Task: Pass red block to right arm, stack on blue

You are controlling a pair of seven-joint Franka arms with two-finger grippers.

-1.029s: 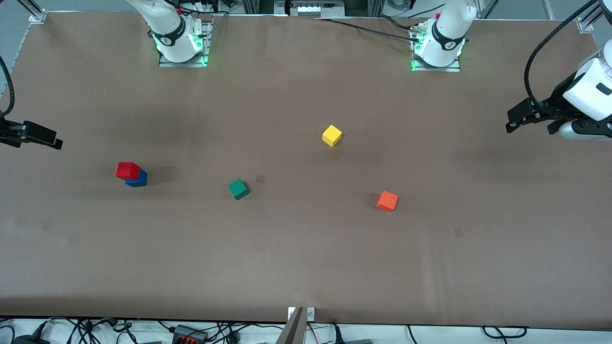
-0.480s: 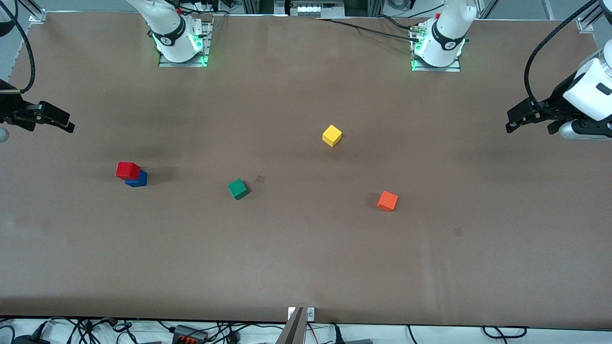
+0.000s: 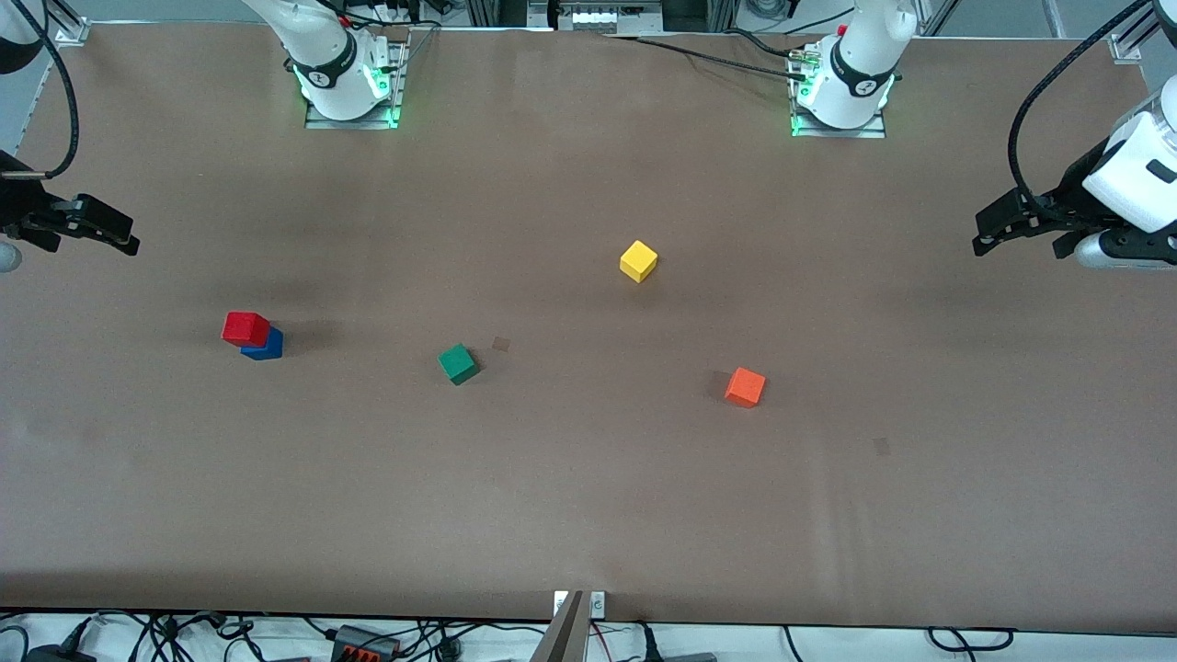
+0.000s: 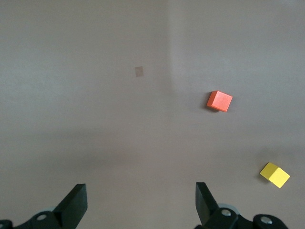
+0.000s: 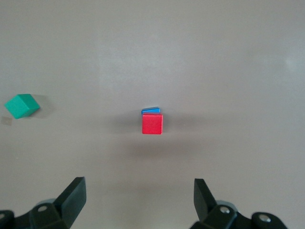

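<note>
The red block sits on top of the blue block, a little off-centre, toward the right arm's end of the table. The right wrist view shows the red block with a blue edge peeking out beneath it. My right gripper is open and empty, raised over the table's edge at the right arm's end; its fingers frame bare table. My left gripper is open and empty, raised at the left arm's end; its fingers show over bare table.
A green cube lies mid-table, also in the right wrist view. A yellow cube lies farther from the camera, an orange cube nearer; both show in the left wrist view, orange and yellow.
My right gripper shifted a little, mostly away from the front camera, and is still moving slowly. The blocks and the left arm have not moved.
</note>
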